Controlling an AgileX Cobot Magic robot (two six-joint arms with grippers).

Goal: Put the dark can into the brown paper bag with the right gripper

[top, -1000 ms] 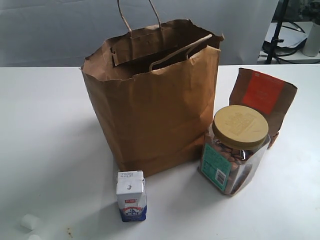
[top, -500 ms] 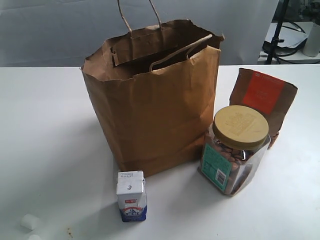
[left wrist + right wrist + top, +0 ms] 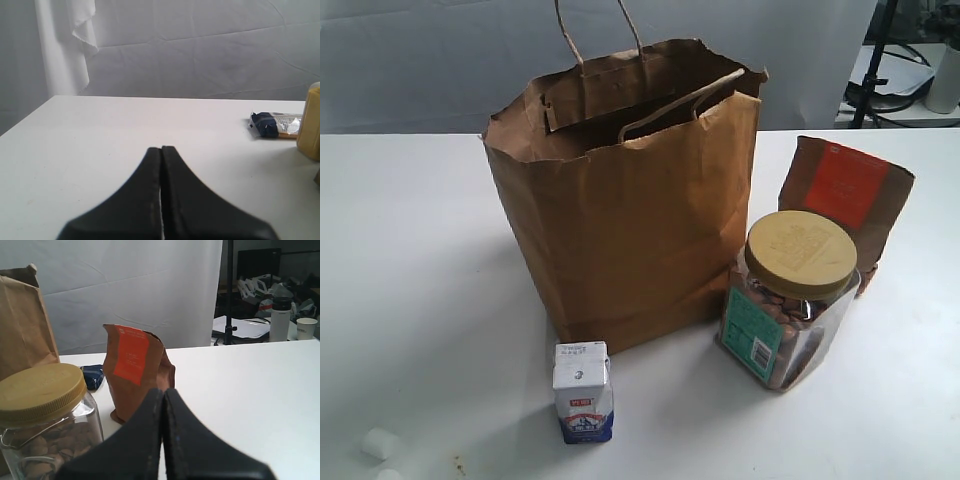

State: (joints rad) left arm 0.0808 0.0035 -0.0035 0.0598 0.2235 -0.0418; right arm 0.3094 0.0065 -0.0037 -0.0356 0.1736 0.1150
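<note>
Cannot find the dark can in any view, nor its bearing from the right tool, pinched shut on nothing. Sees the brown paper bag, upright beyond the jar.

The tall kraft-paper bag is a plain warm brown all over, with no print. At four o'clock from it, the clear plastic jar has a mustard-tan lid with a faint raised pattern, a teal label, and reddish-brown contents showing through. At two o'clock from the jar, the small folded paper pouch is a darker brown with an orange-red label panel. At six o'clock from the bag, the little drink carton is white on top and deep blue below, with a red logo. The flat table top is white and the cloth backdrop pale grey. The left gripper and the right gripper are both matt black.
</note>
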